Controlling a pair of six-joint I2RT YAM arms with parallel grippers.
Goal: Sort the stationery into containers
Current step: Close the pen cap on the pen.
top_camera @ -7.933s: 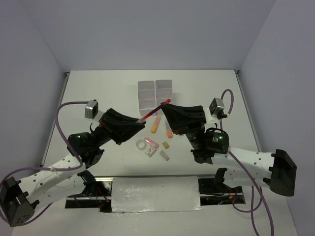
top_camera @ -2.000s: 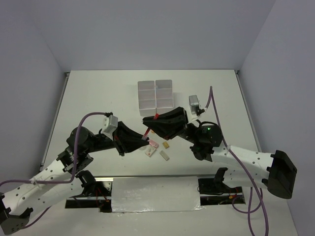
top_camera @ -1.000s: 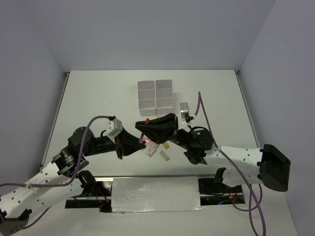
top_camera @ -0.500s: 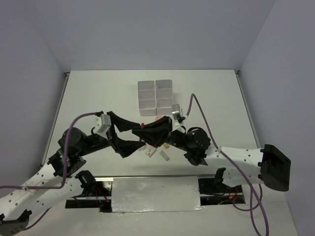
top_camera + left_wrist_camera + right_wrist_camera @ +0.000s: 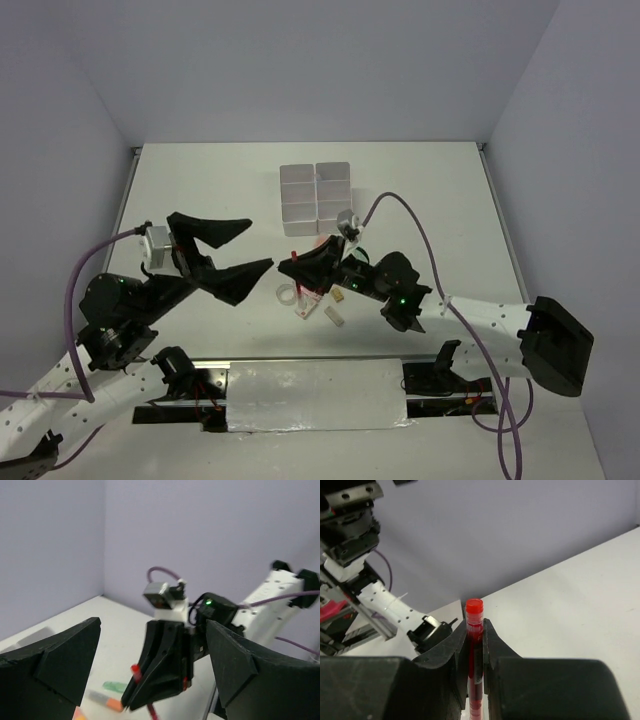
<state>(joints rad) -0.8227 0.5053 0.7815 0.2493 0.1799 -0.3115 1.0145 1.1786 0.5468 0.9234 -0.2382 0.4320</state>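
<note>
Your right gripper point(image 5: 297, 268) is closed tight on the red pen point(image 5: 474, 616). Its two fingers pinch the barrel, and the capped end pokes out past the fingertips. From above, the pen stands steeply tilted over the loose stationery. It is about midway between the left and right edges and nearer the near edge than the far one. Its lower end does not touch the table point(image 5: 200, 190).

Your left gripper point(image 5: 258, 243) is spread wide with nothing between its fingers. It is held off the surface just left of the right gripper, with its opening turned toward the pen but apart from it. In the left wrist view, the right gripper and pen sit framed between those two black fingers point(image 5: 65, 665).

The containers point(image 5: 316, 186) sit toward the far edge, near its middle, beyond both grippers. Several items lie under and beside the right gripper:
- the clear tape ring point(image 5: 289, 294)
- a white and pink eraser point(image 5: 306, 310)
- a second pale eraser point(image 5: 333, 317), closer to the near edge
- a small orange piece point(image 5: 338, 295)

An orange highlighter point(image 5: 322, 243) shows partly behind the right arm. The left wrist view also shows a green item point(image 5: 116, 686) and an orange-tipped item point(image 5: 106, 701), both blurred.
</note>
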